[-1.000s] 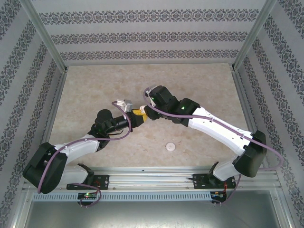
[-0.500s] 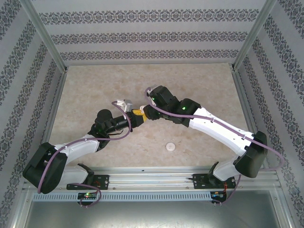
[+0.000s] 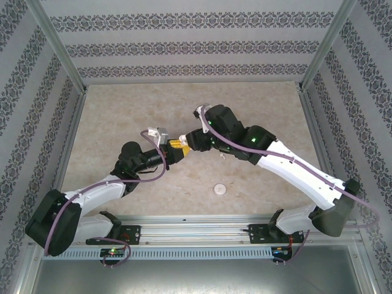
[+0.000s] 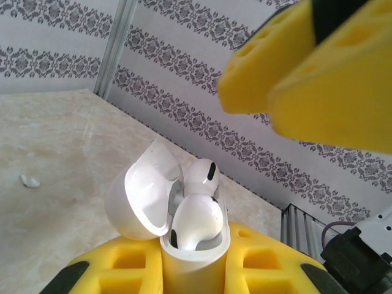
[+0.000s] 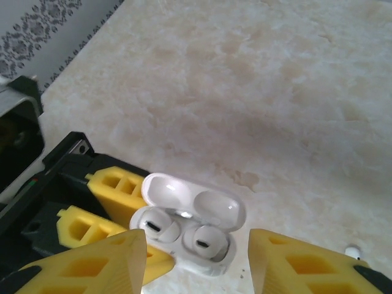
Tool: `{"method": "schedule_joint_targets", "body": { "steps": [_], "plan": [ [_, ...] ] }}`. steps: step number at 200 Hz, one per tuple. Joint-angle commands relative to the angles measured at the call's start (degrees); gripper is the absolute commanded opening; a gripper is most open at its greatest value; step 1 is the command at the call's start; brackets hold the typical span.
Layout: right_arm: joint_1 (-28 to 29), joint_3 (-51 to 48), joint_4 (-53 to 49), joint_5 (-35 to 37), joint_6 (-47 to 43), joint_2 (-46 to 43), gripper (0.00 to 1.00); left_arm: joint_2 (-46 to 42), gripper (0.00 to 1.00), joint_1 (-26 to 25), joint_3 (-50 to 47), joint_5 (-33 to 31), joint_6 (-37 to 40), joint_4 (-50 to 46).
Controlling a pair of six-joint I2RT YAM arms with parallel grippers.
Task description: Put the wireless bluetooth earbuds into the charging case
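Note:
The white charging case stands upright with its lid open, and my left gripper is shut on its body. Two white earbuds sit in its wells, and from above they show as the earbuds side by side in the case. My right gripper hovers just above the case, open, its yellow fingers on either side with nothing between them. From overhead, the left gripper and right gripper meet at mid-table.
A small white round piece lies on the marble table in front of the grippers. Another white speck lies on the table by my right finger. Patterned walls and metal posts enclose the table.
The right gripper has opened wider and risen. The left gripper has risen slightly, still holding the case.

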Motion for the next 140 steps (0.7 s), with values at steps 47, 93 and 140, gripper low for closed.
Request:
{"method": "schedule_joint_targets", "body": {
  "steps": [47, 93, 140],
  "plan": [
    [-10.72, -2.84, 6.23, -25.89, 11.19, -0.70, 0.47, -5.59, 0.00, 0.45, 2.04, 8.15, 5.32, -4.11],
    [-11.65, -5.11, 10.56, -32.76, 14.74, 0.45, 0.42, -6.31, 0.00, 0.45, 2.83, 9.74, 6.55, -6.15],
    [-11.66, -6.03, 11.54, -36.19, 15.90, 2.07, 0.39, -6.25, 0.00, 0.45, 3.05, 9.74, 6.85, -6.45]
  ]
}}
